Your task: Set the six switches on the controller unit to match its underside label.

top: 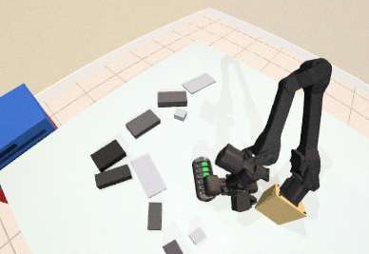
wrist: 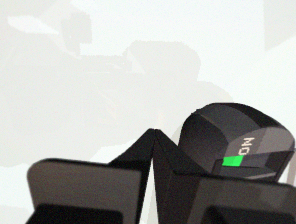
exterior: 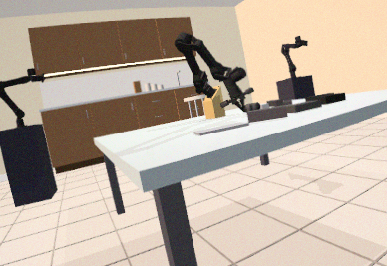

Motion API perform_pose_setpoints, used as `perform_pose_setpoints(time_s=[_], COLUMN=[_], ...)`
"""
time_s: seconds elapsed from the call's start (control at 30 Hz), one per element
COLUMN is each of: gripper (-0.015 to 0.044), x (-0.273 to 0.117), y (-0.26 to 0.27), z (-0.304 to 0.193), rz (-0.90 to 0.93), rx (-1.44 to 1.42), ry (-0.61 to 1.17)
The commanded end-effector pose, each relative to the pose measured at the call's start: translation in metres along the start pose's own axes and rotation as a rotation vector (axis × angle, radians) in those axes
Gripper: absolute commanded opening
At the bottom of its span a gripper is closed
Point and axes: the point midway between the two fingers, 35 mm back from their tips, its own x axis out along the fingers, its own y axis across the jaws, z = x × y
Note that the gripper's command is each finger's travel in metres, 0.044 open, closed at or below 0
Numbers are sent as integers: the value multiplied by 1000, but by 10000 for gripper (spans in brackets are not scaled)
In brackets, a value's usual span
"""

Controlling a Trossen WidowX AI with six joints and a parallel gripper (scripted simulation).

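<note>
Gripper (top: 211, 185) (exterior: 243, 109) (wrist: 153, 134) is pressed together, tips meeting, nothing pinched. It's down low at the controller unit (top: 201, 166) (wrist: 214, 131). Top view has its dark end overlapping the unit's lower right part; can't tell whether it's touching or just above.

In the wrist view the unit sits right of the fingertips, partly behind the right-hand finger. Visible there: rounded end, "ON" print (wrist: 246, 146), one green switch end (wrist: 232, 161). Rest of the row is hidden.

Unit is on the worktop (top: 181, 147) (exterior: 239, 144), switch side up, so the label underneath is out of sight. Top view shows green at the upper end of the row; lower switches are partly covered by the gripper. Can't read the full set of positions. Can't pick the unit out reliably in the exterior view.

Arm (top: 311, 114) (exterior: 205, 57) is folded high, then down to the gripper. Its foot is at the tan block (top: 281, 207) (exterior: 213, 106), well apart from the unit.

Other parts are left of and above the unit in the top view: large pale plate (top: 148, 175), near-black block (top: 108, 155) with a long dark block (top: 113, 176) just beside it, small pale cube (top: 180, 114) near a grey block (top: 172, 99).
</note>
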Motion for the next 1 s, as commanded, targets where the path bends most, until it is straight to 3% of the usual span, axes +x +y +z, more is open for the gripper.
perform_pose_setpoints(time_s=[0.0, 0.97], gripper=[0, 0], x=[1, 5], y=[0, -11], z=[0, 0], rz=[3, 3], rx=[-6, -6], ry=[2, 2])
